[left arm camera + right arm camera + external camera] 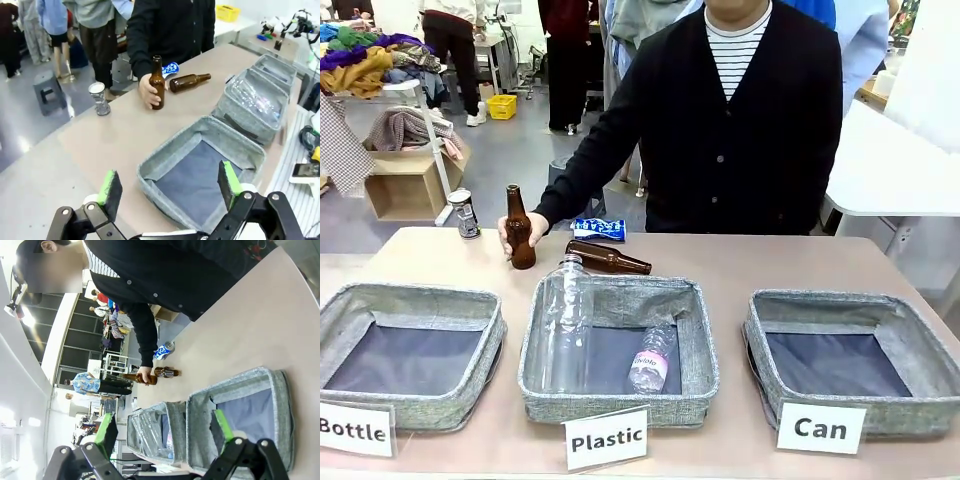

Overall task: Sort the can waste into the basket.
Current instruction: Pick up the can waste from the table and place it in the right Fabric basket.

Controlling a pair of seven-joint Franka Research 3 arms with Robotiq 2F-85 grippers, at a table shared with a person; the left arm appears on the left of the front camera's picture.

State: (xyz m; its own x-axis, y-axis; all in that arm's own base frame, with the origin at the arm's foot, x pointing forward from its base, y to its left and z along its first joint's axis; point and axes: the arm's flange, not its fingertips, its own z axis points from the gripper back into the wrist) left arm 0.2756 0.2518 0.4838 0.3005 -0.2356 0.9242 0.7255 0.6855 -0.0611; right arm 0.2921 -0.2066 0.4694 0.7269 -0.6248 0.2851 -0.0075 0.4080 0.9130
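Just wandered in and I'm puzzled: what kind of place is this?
Likely a robot test lab: the left black two-finger tool with green pads, a grey woven-fabric basket with a white "Can" sign, piles of clothes behind.

On my table (770, 265), near edge: Bottle basket (410, 297), Plastic basket (620, 404), Can basket (840, 301). Far edge: standing bottle (520, 236), lying bottle (607, 259), blue can (599, 229), silver can (465, 213).

L gripper (170, 186) spread wide, green pads (111, 186) at approx 7 and 5 o'clock of its wrist view. R gripper (165, 429) likewise spread, pads at 7 and 5. Person's hand (510, 236) at 10 o'clock in front view, fingers curled, arm (595, 150) stretched fwd.
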